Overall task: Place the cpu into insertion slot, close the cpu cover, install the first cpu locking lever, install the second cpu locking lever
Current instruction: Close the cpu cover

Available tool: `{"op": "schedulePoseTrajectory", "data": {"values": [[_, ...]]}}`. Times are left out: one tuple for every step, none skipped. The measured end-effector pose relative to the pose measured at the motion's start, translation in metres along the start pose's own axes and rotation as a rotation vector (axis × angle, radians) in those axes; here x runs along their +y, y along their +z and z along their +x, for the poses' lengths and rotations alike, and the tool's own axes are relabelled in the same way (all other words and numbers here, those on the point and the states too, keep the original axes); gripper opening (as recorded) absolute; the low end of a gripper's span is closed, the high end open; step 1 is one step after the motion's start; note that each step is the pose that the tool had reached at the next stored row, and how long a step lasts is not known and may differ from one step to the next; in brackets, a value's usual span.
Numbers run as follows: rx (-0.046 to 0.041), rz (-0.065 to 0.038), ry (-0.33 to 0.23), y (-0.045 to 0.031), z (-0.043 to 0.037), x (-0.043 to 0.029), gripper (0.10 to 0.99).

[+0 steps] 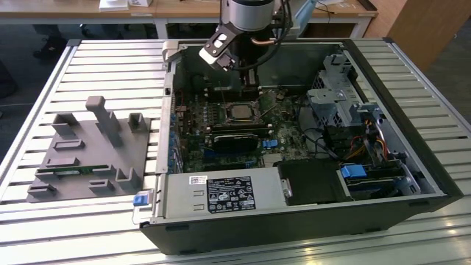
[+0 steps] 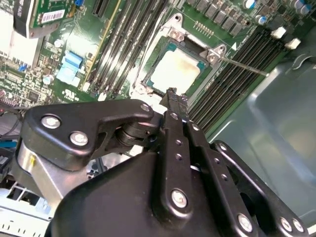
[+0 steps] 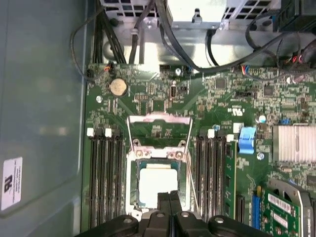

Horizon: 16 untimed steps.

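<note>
The silver-grey cpu [image 3: 158, 181] lies in the insertion slot [image 1: 239, 113] on the green board. The shiny cpu cover [image 3: 132, 180] stands open at one side of it. In the second wrist view the cpu [image 2: 175, 69] is just beyond my fingertips, with the socket frame [image 2: 154, 54] around it. A thin locking lever rod [image 2: 244, 65] runs out from one corner of the frame, and a lever rod [image 3: 191, 182] runs along one side of the socket. My gripper [image 2: 171, 94] is shut with nothing in it and hovers over the socket's edge. Its point in the first wrist view is [image 3: 170, 201], and in the exterior view [image 1: 250, 91].
Long black memory slots [image 3: 103, 182] flank the socket on both sides. A black card [image 1: 237, 141] sits beside the socket. The case walls [image 1: 353, 61], the drive cage [image 1: 331, 99], cables [image 1: 331, 144] and the power supply [image 1: 220, 196] ring the board. A grey fixture [image 1: 92, 149] stands on the table at the exterior view's left.
</note>
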State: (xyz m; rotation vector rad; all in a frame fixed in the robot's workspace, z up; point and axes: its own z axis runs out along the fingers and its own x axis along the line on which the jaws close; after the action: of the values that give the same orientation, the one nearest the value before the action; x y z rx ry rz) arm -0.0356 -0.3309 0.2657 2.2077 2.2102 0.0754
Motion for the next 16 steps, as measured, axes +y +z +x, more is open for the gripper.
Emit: {"op": "schedulePoseTrajectory", "data": {"values": [[0.0000, 0.000, 0.000, 0.0000, 0.0000, 0.0008, 0.118], [0.0001, 0.000, 0.000, 0.0001, -0.0001, 0.0010, 0.118], [0.0000, 0.000, 0.000, -0.0001, -0.0001, 0.0011, 0.118], [-0.0003, 0.000, 0.000, -0.0008, -0.0001, 0.0011, 0.118], [-0.0002, 0.000, 0.000, -0.0019, -0.0001, 0.0011, 0.118], [-0.0001, 0.000, 0.000, -0.0031, 0.0000, 0.0012, 0.118], [-0.0001, 0.000, 0.000, -0.0044, -0.0001, 0.0013, 0.118], [0.0000, 0.000, 0.000, -0.0059, 0.0000, 0.0013, 0.118], [0.0000, 0.000, 0.000, -0.0075, 0.0000, 0.0014, 0.118], [0.0000, 0.000, 0.000, -0.0085, 0.0000, 0.0017, 0.118], [0.0000, 0.000, 0.000, -0.0089, 0.0000, 0.0023, 0.118], [0.0003, 0.000, 0.000, -0.0090, 0.0001, 0.0030, 0.118], [0.0004, 0.000, 0.000, -0.0089, 0.0001, 0.0040, 0.118], [0.0002, 0.000, 0.000, -0.0090, 0.0000, 0.0054, 0.118], [0.0002, 0.000, 0.000, -0.0089, 0.0000, 0.0063, 0.118], [0.0001, 0.000, 0.000, -0.0089, 0.0000, 0.0073, 0.118]]}}
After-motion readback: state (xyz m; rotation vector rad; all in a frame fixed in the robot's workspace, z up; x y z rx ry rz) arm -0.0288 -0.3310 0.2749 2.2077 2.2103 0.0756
